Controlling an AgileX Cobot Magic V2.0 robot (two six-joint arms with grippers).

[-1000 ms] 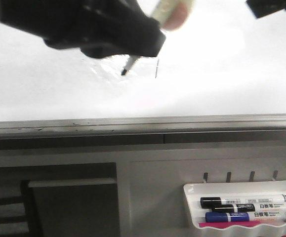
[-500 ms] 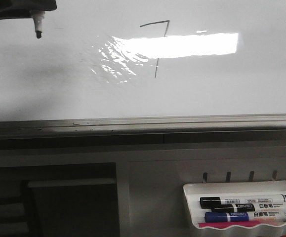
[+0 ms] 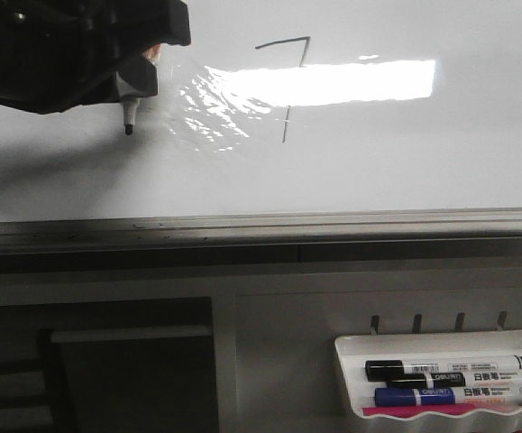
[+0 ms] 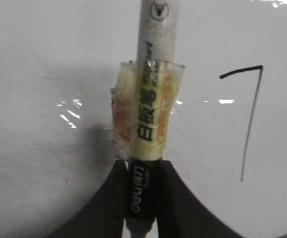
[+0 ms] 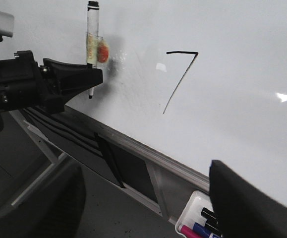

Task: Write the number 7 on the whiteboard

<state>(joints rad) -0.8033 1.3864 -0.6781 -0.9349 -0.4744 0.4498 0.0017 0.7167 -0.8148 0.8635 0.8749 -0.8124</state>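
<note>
The number 7 [image 3: 289, 81] is drawn in thin dark line on the whiteboard [image 3: 405, 171], partly crossed by bright glare. It also shows in the left wrist view [image 4: 250, 114] and the right wrist view [image 5: 181, 79]. My left gripper [image 3: 136, 79] is at the upper left, shut on a white marker [image 4: 150, 99] wrapped in yellow tape. The marker's dark tip [image 3: 128, 129] points down, left of the 7; I cannot tell if it touches the board. My right gripper [image 5: 143, 208] is open and empty, back from the board.
A grey metal rail [image 3: 261, 225] runs along the board's lower edge. A small white tray [image 3: 441, 347] at the lower right holds black, blue and pink markers. A dark panel [image 3: 125, 361] sits below the rail at left.
My left gripper with the marker left the middle of the board, uncovering the whole 7, went up to the far left corner, then came back down and a little right.
</note>
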